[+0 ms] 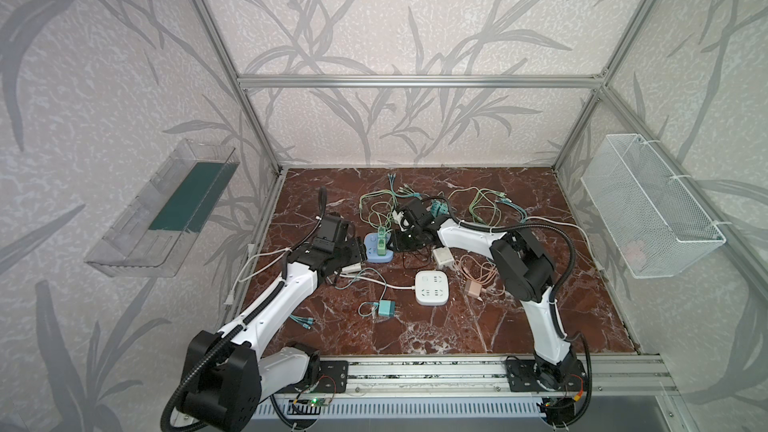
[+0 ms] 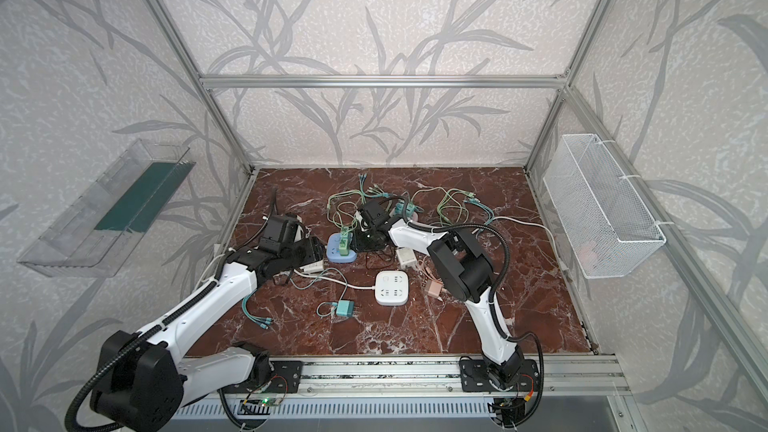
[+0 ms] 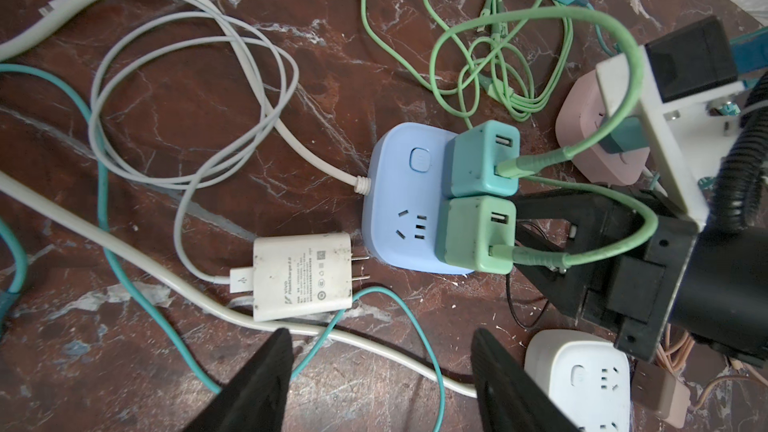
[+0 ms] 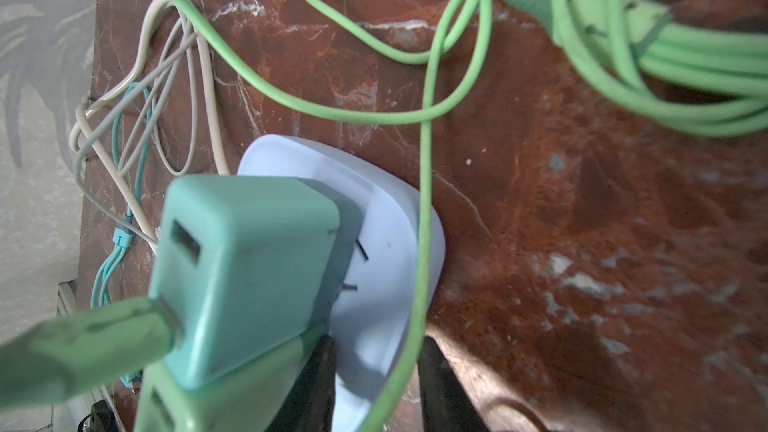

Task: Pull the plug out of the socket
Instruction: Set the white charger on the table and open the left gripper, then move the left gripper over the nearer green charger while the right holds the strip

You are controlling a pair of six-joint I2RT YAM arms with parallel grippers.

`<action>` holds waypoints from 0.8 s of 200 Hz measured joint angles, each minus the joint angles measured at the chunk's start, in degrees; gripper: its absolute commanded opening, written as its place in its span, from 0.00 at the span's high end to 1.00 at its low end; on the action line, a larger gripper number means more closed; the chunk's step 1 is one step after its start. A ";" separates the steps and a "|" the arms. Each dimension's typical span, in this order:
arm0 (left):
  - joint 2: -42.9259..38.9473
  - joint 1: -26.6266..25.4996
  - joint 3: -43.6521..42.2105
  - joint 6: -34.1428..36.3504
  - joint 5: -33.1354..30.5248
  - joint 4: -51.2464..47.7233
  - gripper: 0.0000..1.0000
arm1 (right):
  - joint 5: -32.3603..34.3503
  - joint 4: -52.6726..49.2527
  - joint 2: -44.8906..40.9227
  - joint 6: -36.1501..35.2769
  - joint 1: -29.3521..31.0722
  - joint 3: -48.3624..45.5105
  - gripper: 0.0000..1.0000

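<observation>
Marble in red-brown covers the desk [image 1: 415, 338]. At the left of both top views the left tool [image 1: 356, 258] hovers beside the blue socket [image 1: 376, 255], and the arm hides how its jaws stand. The left wrist view shows its fingers [image 3: 257, 384] spread wide, released, with nothing between them. A white charger [image 3: 303, 276] lies unplugged there, its prongs toward the blue socket.

That view also shows the teal plug [image 3: 482, 160] and the light green plug [image 3: 473, 238] seated side by side in the blue socket. The right tool [image 3: 525, 222] presses in from the far side.

The right wrist view alone shows it clenched on the blue socket's rim, with a green cable [image 4: 424, 201] running through the same gap.

A green cable tangle [image 1: 376, 205] lies behind. Further right are a white socket [image 1: 432, 286] and a pink charger [image 1: 473, 288].
</observation>
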 measured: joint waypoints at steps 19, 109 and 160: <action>1.18 -2.32 0.00 -0.04 -0.33 1.11 0.31 | -0.26 0.22 -0.04 0.20 0.00 -0.11 0.65; 9.29 -7.93 3.04 -0.55 -2.91 2.95 0.36 | -0.68 0.33 -0.26 0.35 -0.07 -0.44 0.64; 14.56 -9.46 6.99 -0.44 -4.22 3.17 0.41 | -0.70 0.94 -0.57 0.48 -0.24 -1.18 0.63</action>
